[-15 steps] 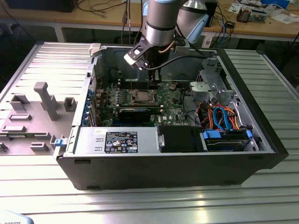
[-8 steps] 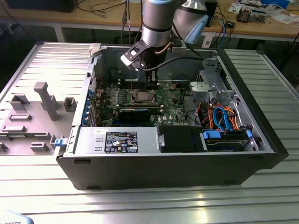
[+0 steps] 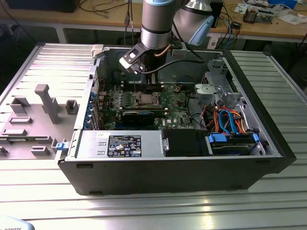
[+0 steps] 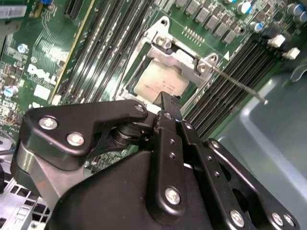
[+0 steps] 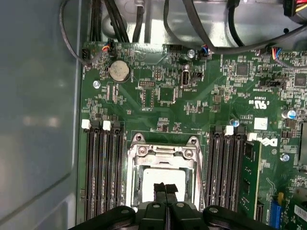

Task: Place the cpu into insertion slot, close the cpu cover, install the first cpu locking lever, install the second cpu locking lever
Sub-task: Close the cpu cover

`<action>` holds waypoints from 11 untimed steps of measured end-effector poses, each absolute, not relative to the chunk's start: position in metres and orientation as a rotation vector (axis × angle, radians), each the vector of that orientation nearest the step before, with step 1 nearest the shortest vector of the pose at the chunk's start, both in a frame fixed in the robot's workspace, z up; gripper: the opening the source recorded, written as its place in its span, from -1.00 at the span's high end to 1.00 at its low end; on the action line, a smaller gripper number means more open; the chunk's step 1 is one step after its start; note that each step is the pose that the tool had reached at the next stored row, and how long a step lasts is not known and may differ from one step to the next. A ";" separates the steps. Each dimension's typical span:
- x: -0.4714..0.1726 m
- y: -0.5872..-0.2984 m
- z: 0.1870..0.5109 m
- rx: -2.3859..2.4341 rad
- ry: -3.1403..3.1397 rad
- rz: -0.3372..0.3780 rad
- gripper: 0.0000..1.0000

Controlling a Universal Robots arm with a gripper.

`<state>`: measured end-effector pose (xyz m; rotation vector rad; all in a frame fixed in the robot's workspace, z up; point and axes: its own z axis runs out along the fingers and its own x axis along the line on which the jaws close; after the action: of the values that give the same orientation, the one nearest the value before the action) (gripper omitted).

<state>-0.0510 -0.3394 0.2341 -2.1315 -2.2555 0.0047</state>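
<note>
The cpu (image 4: 160, 82) (image 5: 160, 176) lies flat in the insertion slot (image 3: 144, 99) on the green board, its dull silver top showing through a square window. The cpu cover (image 4: 184, 57) (image 5: 163, 155) is down over it as a silver frame. A thin locking lever (image 4: 240, 86) sticks out from the socket's corner, raised off the board. My gripper (image 4: 169, 100) (image 5: 166, 188) hangs just above the cpu's edge, its black fingers pressed together with nothing between them. In the exterior view the arm's wrist (image 3: 154, 33) stands over the socket.
Long black memory slots (image 5: 103, 167) (image 5: 225, 167) flank the socket on both sides. A graphics card (image 3: 138, 116) lies in front of it. Cables (image 5: 192, 24) and the case wall (image 5: 38, 120) are close by. Drive bays with blue and orange cables (image 3: 230, 124) fill the exterior view's right.
</note>
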 end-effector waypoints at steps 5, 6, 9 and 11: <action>-0.057 -0.339 0.229 -2.131 -2.255 0.005 0.79; -0.058 -0.339 0.229 -2.131 -2.256 0.005 0.79; -0.062 -0.339 0.227 -2.131 -2.256 0.005 0.79; -0.067 -0.339 0.225 -2.131 -2.255 0.005 0.79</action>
<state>-0.0669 -0.3394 0.2245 -2.1314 -2.2555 0.0046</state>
